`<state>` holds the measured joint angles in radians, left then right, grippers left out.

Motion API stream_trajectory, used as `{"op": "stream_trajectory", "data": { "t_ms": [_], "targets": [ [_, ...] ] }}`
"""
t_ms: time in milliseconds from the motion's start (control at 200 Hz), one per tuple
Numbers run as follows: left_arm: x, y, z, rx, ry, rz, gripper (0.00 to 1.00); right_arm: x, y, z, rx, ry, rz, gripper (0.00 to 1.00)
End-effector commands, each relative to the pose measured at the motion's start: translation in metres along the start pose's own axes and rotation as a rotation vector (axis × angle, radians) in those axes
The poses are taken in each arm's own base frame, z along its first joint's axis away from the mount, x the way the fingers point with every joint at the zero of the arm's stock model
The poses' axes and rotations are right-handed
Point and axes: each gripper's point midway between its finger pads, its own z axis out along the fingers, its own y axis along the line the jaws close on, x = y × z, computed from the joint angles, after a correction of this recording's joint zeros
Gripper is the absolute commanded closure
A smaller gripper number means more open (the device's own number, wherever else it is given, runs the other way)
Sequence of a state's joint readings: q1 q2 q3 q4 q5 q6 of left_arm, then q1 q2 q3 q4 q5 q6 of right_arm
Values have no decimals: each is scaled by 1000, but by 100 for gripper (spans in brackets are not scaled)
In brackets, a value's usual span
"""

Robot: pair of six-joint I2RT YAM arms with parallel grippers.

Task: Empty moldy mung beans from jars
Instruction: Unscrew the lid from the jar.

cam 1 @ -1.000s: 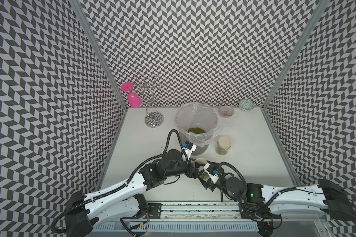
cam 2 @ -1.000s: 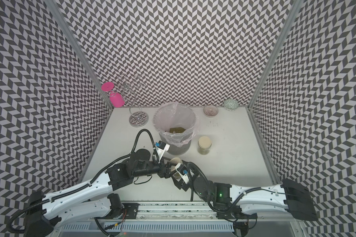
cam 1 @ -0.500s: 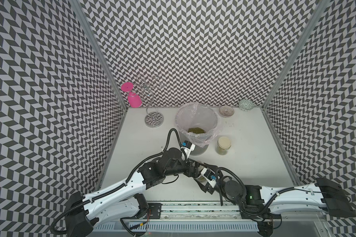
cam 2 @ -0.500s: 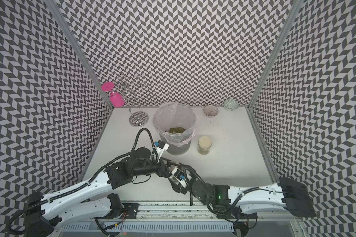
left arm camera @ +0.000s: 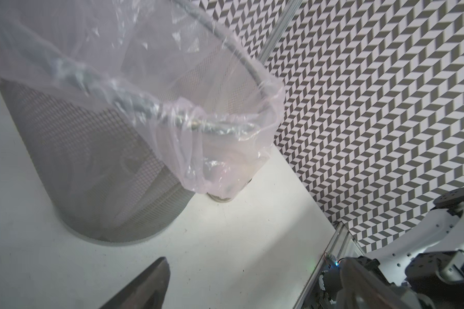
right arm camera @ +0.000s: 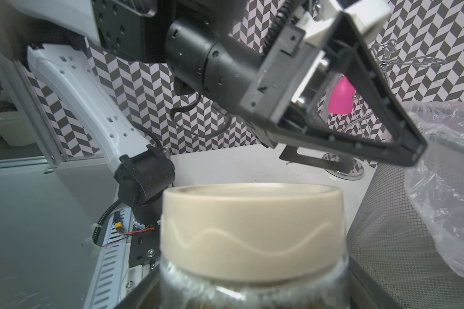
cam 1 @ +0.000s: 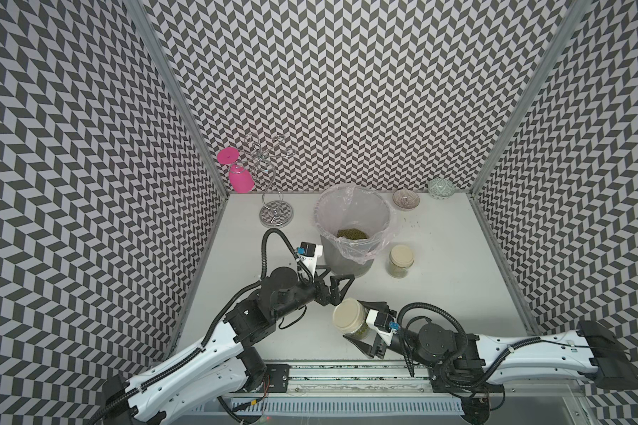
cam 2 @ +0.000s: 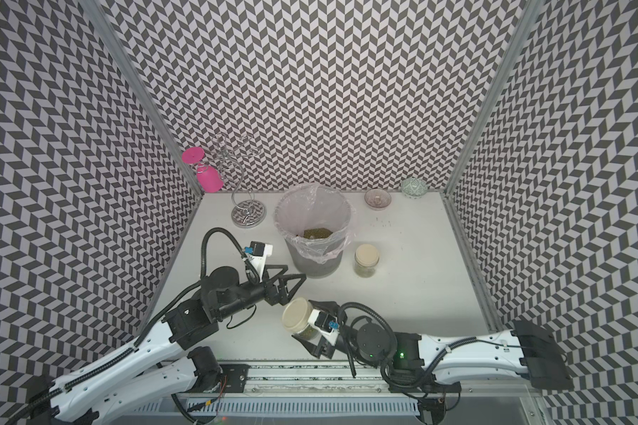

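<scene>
Near left on the bench (cam 1: 439, 294), holding the left tool (cam 1: 341, 273) open, empty, beside the bin (cam 1: 343, 257). Gripping a tilted, lidded jar (cam 1: 349, 314) in the right tool (cam 1: 354, 320), glass cut off in the right wrist view. Counting two jars, second jar (cam 1: 401, 261) upright right of the bin; moldy mung beans (cam 1: 352, 234) heaped inside the bin.
</scene>
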<state>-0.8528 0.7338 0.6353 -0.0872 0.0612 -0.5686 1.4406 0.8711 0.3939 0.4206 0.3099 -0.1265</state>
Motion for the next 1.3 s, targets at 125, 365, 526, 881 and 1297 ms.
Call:
{"op": "stream_trajectory", "data": {
  "t_ms": [125, 365, 526, 881, 1297],
  "targets": [
    [-29, -41, -22, 209, -120, 190, 0, -59, -18, -21, -84, -219, 137, 61],
    [-11, -103, -46, 616, -117, 409, 0, -78, -30, -47, -180, -330, 196, 60],
    [1, -118, -45, 741, -44, 476, 0, -87, -28, -54, -227, -350, 201, 60],
    [10, -126, -39, 823, -12, 520, 0, -94, -18, -53, -297, -348, 205, 60],
    [27, -138, -29, 885, 61, 507, 0, -97, -17, -49, -307, -353, 198, 60]
  ]
}}
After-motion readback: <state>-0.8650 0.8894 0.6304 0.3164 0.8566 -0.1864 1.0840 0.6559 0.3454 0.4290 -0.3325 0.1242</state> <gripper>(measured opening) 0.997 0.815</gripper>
